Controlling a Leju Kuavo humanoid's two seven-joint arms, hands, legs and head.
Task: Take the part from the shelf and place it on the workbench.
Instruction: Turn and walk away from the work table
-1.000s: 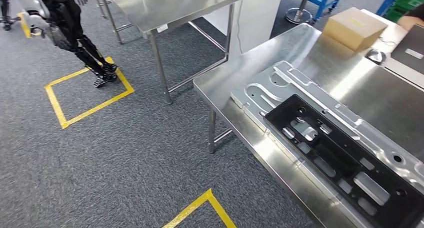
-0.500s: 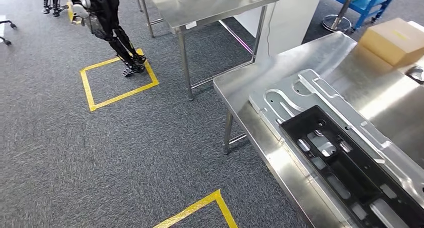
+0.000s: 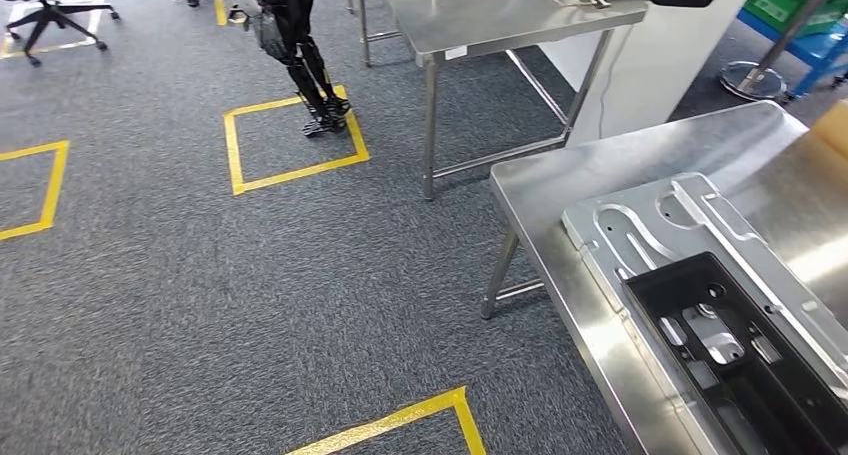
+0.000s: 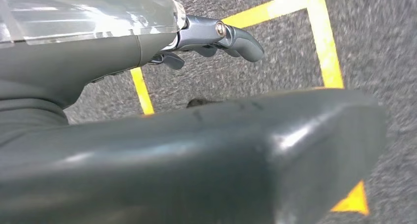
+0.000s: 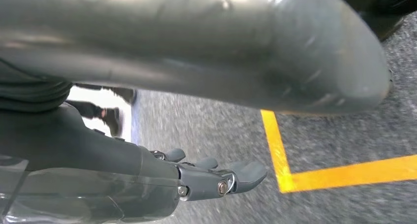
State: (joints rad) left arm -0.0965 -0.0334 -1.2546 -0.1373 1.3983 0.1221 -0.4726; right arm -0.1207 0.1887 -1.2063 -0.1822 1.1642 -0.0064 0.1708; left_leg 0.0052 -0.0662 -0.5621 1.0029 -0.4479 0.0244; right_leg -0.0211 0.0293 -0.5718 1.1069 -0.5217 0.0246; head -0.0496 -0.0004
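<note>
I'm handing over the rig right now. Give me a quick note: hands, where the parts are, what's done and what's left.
Left hand: holds nothing, hanging over the carpet.
Right hand: holds nothing, fingers loosely stretched out, also over the carpet.
Black frame lies on the silver metal plate, both on the workbench at the robot's right.
Placing looks done. A blue shelf cart with green bins is in sight, beyond the workbench.

Black part (image 3: 740, 360) on silver plate (image 3: 650, 235), workbench (image 3: 540, 195) right; possibly another robot (image 3: 290, 35) far off.
</note>
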